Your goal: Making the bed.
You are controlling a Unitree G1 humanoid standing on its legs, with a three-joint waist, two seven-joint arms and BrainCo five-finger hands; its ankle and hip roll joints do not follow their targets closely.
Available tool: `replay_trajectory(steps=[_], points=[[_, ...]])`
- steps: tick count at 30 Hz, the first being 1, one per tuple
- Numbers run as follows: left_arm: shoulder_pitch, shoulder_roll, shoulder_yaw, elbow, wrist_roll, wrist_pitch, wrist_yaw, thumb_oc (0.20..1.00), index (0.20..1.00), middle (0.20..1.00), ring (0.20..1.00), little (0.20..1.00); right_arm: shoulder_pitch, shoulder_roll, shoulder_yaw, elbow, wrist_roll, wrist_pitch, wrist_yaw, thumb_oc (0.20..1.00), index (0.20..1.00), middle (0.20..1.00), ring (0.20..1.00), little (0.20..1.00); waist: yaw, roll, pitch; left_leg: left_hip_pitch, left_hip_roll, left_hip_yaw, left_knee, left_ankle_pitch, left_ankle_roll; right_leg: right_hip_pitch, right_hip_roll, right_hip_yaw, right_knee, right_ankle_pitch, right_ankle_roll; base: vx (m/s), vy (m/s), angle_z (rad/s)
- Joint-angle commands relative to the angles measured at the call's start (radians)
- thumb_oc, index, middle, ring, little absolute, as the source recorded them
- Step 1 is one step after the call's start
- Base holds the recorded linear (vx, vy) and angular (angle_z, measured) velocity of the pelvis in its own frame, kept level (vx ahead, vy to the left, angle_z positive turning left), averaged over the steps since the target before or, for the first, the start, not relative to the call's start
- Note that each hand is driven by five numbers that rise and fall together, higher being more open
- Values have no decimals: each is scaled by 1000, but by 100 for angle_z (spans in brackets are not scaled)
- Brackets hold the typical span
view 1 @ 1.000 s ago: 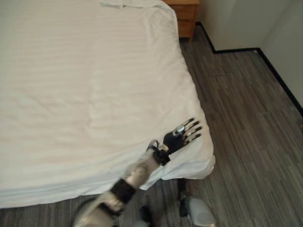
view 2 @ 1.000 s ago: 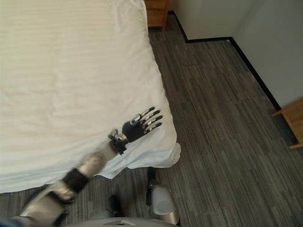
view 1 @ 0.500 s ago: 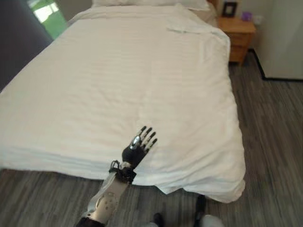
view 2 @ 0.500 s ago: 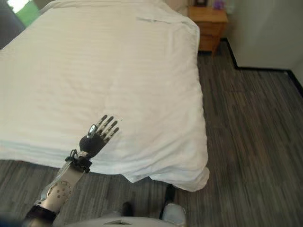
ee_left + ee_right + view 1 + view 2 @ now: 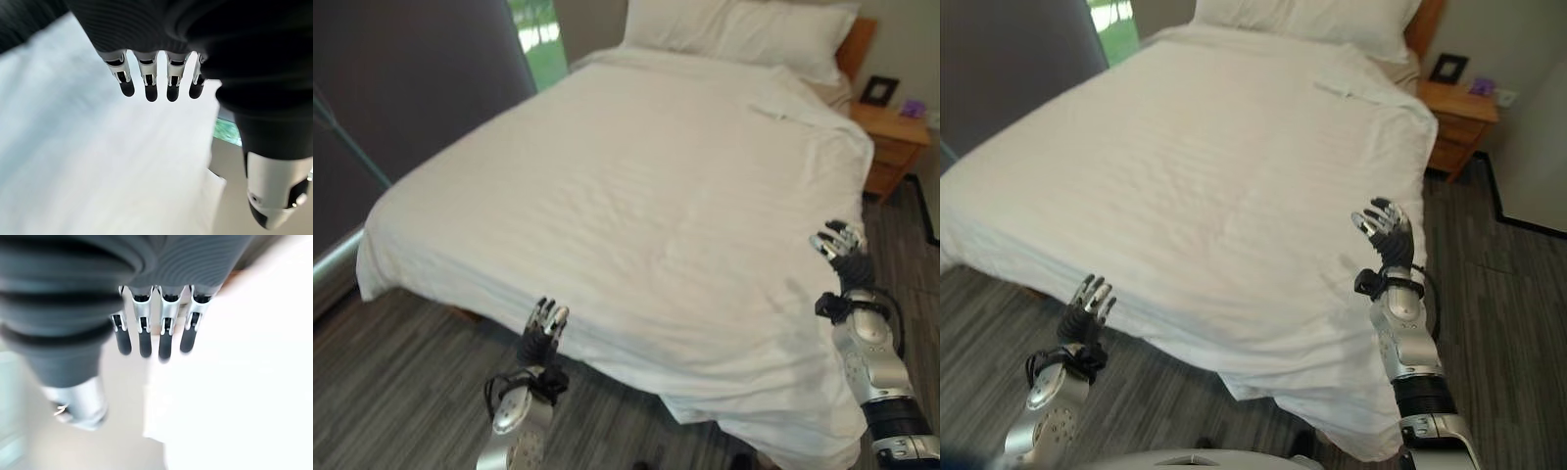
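A bed with a white duvet (image 5: pixel 636 196) spreads out before me, smooth, its near corner hanging low at the lower right. White pillows (image 5: pixel 744 29) lie at the head. My left hand (image 5: pixel 541 333) is raised at the foot edge of the duvet, open with fingers straight, holding nothing. My right hand (image 5: pixel 842 250) is raised beside the bed's right side, above the duvet's edge, fingers relaxed and open, empty. Both wrist views show straight fingers (image 5: pixel 146 83) and fingers (image 5: pixel 156 333) over white cloth.
A wooden nightstand (image 5: pixel 891 137) with a small dark frame (image 5: pixel 878 90) stands at the head on the right. A dark curtain (image 5: pixel 411 108) and a window (image 5: pixel 540 34) run along the left. Grey wood-pattern floor (image 5: pixel 401 392) surrounds the bed's foot.
The camera has swung left and up, bringing the whole bed into view. My left hand has turned near the duvet's foot edge. My right hand has risen into view.
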Motion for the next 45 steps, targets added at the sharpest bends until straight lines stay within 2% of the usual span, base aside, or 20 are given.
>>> replay_trajectory(steps=[1,4,7,8,10,13,14,16,17,18,20,25,32,33,37,38,41,43,44,45], points=[[-71,39,-13,-63,-4,-50,-12,1000,1000,1000,1000,1000,-148,-39,-5,-8,75,-87,-16,200,200,200,200,200,29,23,76,-3,32,2,-52,66,-92,189,-42,-34,13,-99,66,-32,-35,10],[-92,40,-48,-40,-24,-59,-15,1000,1000,1000,1000,1000,-172,6,14,69,90,-96,-30,200,200,200,200,200,41,47,94,-40,30,-10,-52,83,-102,168,-43,-47,13,-102,65,-47,-47,20],[-121,42,-95,-22,-33,-63,-21,1000,1000,1000,1000,1000,-174,66,-12,319,185,-78,-48,200,200,200,200,200,43,99,128,-75,24,-9,-52,97,-115,135,-50,-47,13,-102,64,-38,-40,23],[-125,35,-101,-27,-31,-60,-24,1000,1000,1000,1000,1000,-120,82,-32,328,175,-67,-48,200,200,200,200,200,28,121,139,-91,23,-1,-52,102,-119,113,-56,-42,13,-100,67,-48,-6,-5],[-133,19,-118,-20,-19,-49,-31,1000,1000,1000,1000,1000,-31,87,-64,336,141,-53,-43,200,200,200,200,200,-5,140,149,-99,25,15,-52,100,-117,89,-61,-24,13,-95,71,-14,13,-10],[-175,26,-160,-3,35,-26,-57,1000,1000,1000,1000,1000,128,51,-139,395,130,-22,4,200,200,200,200,200,-78,130,161,-83,34,55,-52,83,-102,65,-56,28,13,-86,76,10,8,-18],[-175,25,-161,-3,35,-26,-57,1000,1000,1000,1000,1000,128,50,-140,395,131,-22,5,200,200,200,200,200,-76,131,160,-86,34,56,-52,86,-101,61,-57,29,13,-82,76,15,8,-36],[-196,31,-179,-21,62,-15,-73,1000,1000,1000,1000,1000,251,32,-220,438,142,-17,22,200,200,200,200,200,-131,113,162,-69,37,85,-52,71,-88,47,-52,69,13,-72,80,10,17,-50],[-196,31,-179,-21,62,-15,-73,1000,1000,1000,1000,1000,252,32,-220,438,142,-17,22,200,200,200,200,200,-130,112,160,-70,37,86,-52,71,-88,45,-52,70,13,-71,80,26,9,-40],[-212,37,-195,-24,80,-9,-80,1000,1000,1000,1000,1000,310,11,-269,527,131,-4,29,200,200,200,200,200,-163,101,161,-52,40,101,-52,57,-82,44,-49,87,13,-71,84,28,-8,-33],[-226,33,-220,-20,94,-4,-87,1000,1000,1000,1000,1000,359,-27,-324,612,122,8,38,200,200,200,200,200,-193,91,160,-41,42,121,-52,48,-78,39,-47,109,13,-66,86,15,-2,-42],[-256,31,-265,-2,124,-10,-101,1000,1000,1000,1000,1000,412,-52,-427,765,150,13,45,200,200,200,200,200,-238,86,161,-16,45,157,-52,36,-70,22,-45,150,13,-53,91,5,21,-43],[-261,40,-266,-4,122,-15,-107,1000,1000,1000,1000,1000,398,-41,-396,754,128,6,49,200,200,200,200,200,-243,70,154,-2,48,163,-52,34,-66,30,-40,152,13,-47,97,5,9,-31],[-261,46,-261,-22,117,-20,-101,1000,1000,1000,1000,1000,395,-24,-350,689,101,0,57,1000,1000,1000,1000,1000,-238,61,151,-2,48,160,-52,34,-65,34,-38,151,13,-42,98,-6,26,9],[-265,63,-276,-47,171,-24,-103,1000,1000,1000,1000,1000,422,9,-233,410,-5,-21,65,1000,1000,1000,1000,1000,-241,32,150,-2,38,148,-52,36,-61,45,-47,136,13,-11,106,-25,59,8],[-264,64,-276,-47,171,-24,-103,1000,1000,1000,1000,1000,425,12,-233,405,-8,-19,63,1000,1000,1000,1000,1000,-242,31,148,-4,37,147,-52,37,-61,43,-48,135,13,-11,107,-69,72,13],[-262,90,-280,-60,208,-28,-106,1000,1000,1000,1000,1000,449,0,-134,176,-185,-15,74,1000,1000,1000,1000,1000,-239,-2,155,-32,41,172,-52,49,-60,-9,-41,147,13,55,123,-123,40,6],[-246,114,-265,-73,222,-36,-107,1000,1000,1000,1000,1000,456,-13,-106,124,-250,-11,77,1000,1000,1000,1000,1000,-216,-16,164,-39,63,212,-52,59,-61,6,-18,92,13,53,123,-147,-18,-21],[-246,115,-264,-73,222,-36,-107,1000,1000,1000,1000,1000,456,-12,-106,123,-250,-11,77,1000,1000,1000,1000,1000,-217,-18,162,-43,62,212,-52,62,-60,2,-19,92,13,56,122,-110,-7,-60],[-246,125,-255,-78,232,-37,-105,1000,1000,1000,1000,1000,455,-18,-95,106,-281,-6,72,1000,1000,1000,1000,1000,-203,-20,167,-37,76,237,-52,63,-60,37,-8,44,13,39,117,-120,119,-83]])
